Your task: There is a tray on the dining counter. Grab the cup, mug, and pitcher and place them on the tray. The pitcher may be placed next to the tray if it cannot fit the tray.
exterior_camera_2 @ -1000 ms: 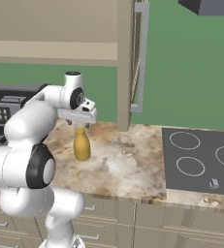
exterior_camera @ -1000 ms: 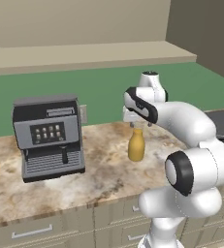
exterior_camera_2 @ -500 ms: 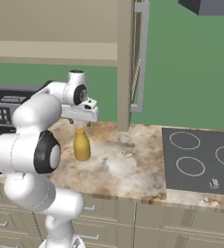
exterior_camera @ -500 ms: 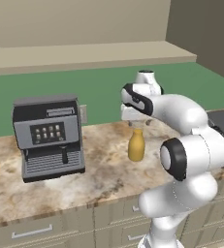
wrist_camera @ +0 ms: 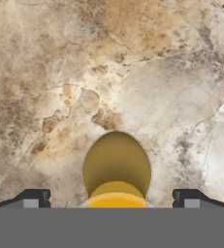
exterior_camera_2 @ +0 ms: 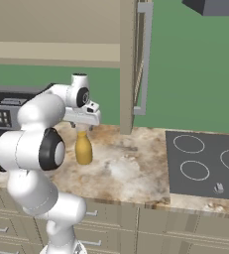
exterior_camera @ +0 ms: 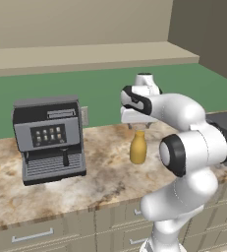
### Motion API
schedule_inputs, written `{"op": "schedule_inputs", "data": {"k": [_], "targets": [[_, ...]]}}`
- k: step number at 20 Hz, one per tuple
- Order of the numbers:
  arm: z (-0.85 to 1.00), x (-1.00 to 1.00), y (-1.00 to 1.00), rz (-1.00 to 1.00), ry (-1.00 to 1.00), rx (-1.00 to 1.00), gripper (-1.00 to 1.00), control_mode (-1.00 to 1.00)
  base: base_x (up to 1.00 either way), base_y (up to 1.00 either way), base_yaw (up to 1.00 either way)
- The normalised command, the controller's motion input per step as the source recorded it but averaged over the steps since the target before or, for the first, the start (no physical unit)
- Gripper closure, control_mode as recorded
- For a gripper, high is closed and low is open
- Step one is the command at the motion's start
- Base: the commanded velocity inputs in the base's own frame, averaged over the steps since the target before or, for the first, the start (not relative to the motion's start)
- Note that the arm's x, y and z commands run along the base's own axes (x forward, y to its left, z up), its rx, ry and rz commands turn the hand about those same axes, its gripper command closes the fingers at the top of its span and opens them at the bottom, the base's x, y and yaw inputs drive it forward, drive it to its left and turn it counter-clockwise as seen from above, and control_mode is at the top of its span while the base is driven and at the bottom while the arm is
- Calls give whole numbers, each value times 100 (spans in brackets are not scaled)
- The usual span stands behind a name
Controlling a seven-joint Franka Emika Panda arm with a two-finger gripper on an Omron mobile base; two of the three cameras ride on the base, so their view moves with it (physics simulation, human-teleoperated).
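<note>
The yellow-orange pitcher (exterior_camera: 138, 149) (exterior_camera_2: 83, 149) stands upright on a marbled counter (exterior_camera: 100, 179) with cream drawers. My gripper (exterior_camera: 139, 128) (exterior_camera_2: 82, 128) hangs straight above it, pointing down, just over its neck. In the hand view the pitcher (wrist_camera: 116, 167) sits centred between my two fingertips (wrist_camera: 36, 197), which stand wide apart on either side without touching it. The gripper (wrist_camera: 111, 197) is open and holds nothing. The tray, cup and mug are out of view.
A black and grey coffee machine (exterior_camera: 48, 138) (exterior_camera_2: 7, 106) stands to the pitcher's left. A dark cooktop (exterior_camera_2: 205, 161) is set into the counter at the right. A tall cabinet panel (exterior_camera_2: 128, 64) rises behind the pitcher, against a green wall.
The arm's elbow has swung forward and outward while the hand stayed over the pitcher, a little lower. The pitcher has not moved and the jaws are still wide.
</note>
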Motion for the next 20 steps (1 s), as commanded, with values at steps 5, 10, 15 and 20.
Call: {"op": "schedule_inputs", "data": {"k": [5,10,15,20], "targets": [[-17,7,0,0,0,0,-100,-100,0,0,0],[-15,0,0,0,1,0,-100,-100,0,0,0],[-13,0,0,0,2,0,-100,-100,0,0,0],[-14,0,0,0,1,0,-100,-100,0,0,0]]}}
